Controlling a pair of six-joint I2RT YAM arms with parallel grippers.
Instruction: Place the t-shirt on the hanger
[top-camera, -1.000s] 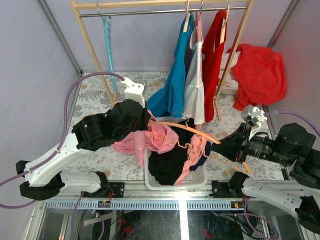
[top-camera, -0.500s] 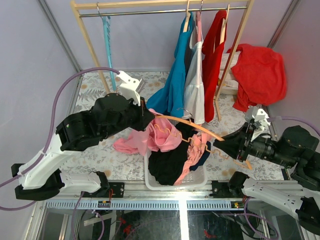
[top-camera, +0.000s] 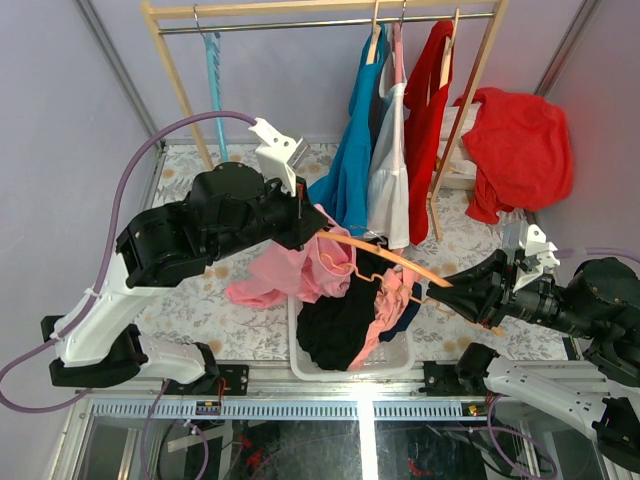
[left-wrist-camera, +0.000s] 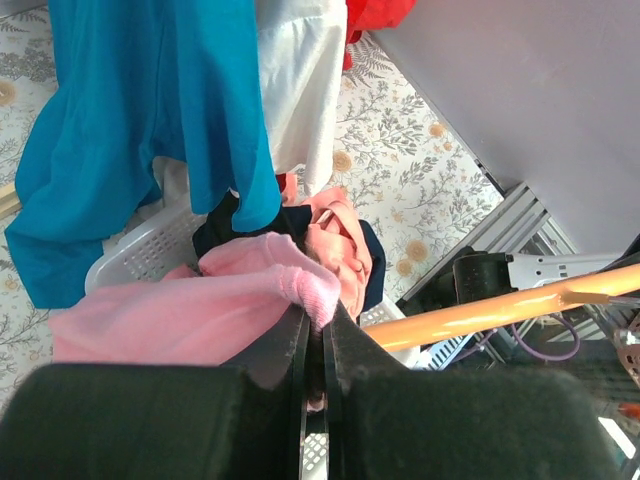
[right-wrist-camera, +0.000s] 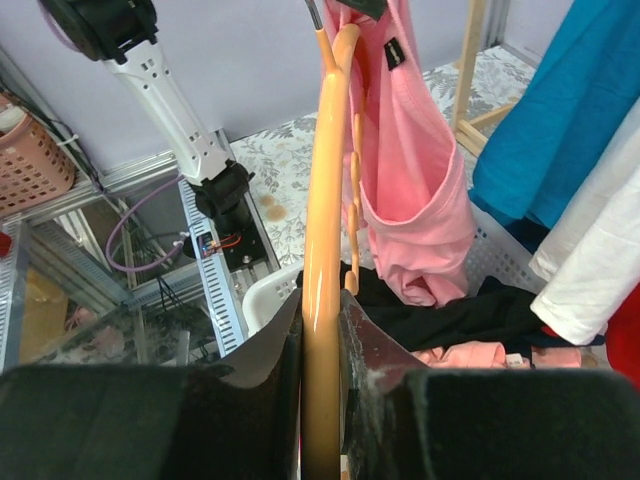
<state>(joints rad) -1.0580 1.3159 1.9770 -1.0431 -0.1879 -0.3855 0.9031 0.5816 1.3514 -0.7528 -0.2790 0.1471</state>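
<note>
Garments on the far rack, a blue shirt (top-camera: 350, 165) foremost, hang behind the basket (top-camera: 395, 362). The left gripper (top-camera: 312, 228), fully closed, pinches the t-shirt (top-camera: 285, 272) above it.

Left wrist: the hanger (left-wrist-camera: 480, 312) crosses just right of the pinched fabric.

Right wrist: the right gripper (right-wrist-camera: 320, 340) clamps the hanger; the t-shirt dangles beside its far end.

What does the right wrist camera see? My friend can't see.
The right gripper clamps an orange hanger that stretches straight away. A pink t-shirt dangles just right of it, with a blue shirt farther right.
</note>
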